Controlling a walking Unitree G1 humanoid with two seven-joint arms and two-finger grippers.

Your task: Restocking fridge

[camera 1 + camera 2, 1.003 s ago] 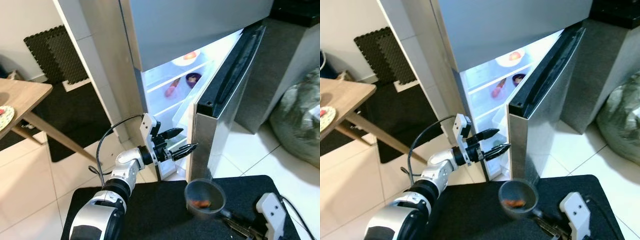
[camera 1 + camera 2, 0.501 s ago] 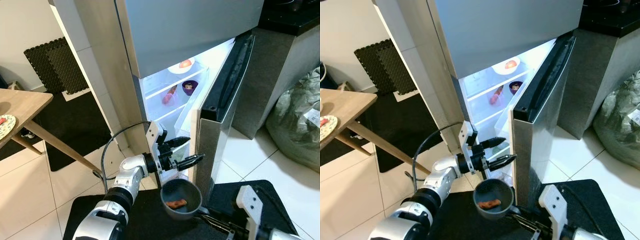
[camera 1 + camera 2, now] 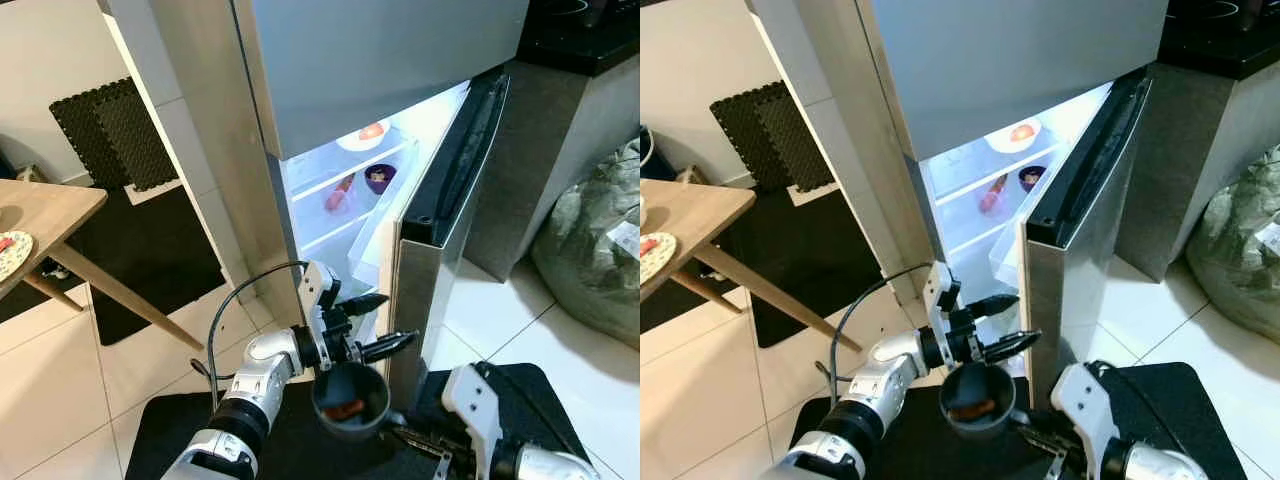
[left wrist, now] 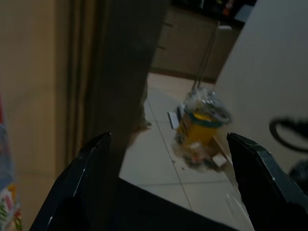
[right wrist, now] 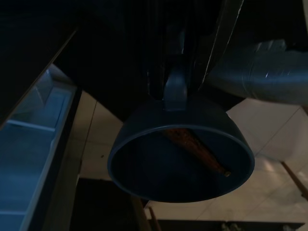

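Fridge [image 3: 400, 90] door [image 3: 440, 250] stands ajar. Your right gripper [image 5: 175, 79] clamps the dark bowl [image 3: 350, 400] by its handle; your left gripper [image 3: 385, 322], fingers apart, sits at the door edge.

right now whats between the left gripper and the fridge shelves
Nothing solid: in the left eye view the open left gripper hovers at the fridge door edge, only open air toward the lit shelves.

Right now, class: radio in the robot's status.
Left gripper open by fridge door. Right gripper holds dark bowl. Door half-open, narrowing access.
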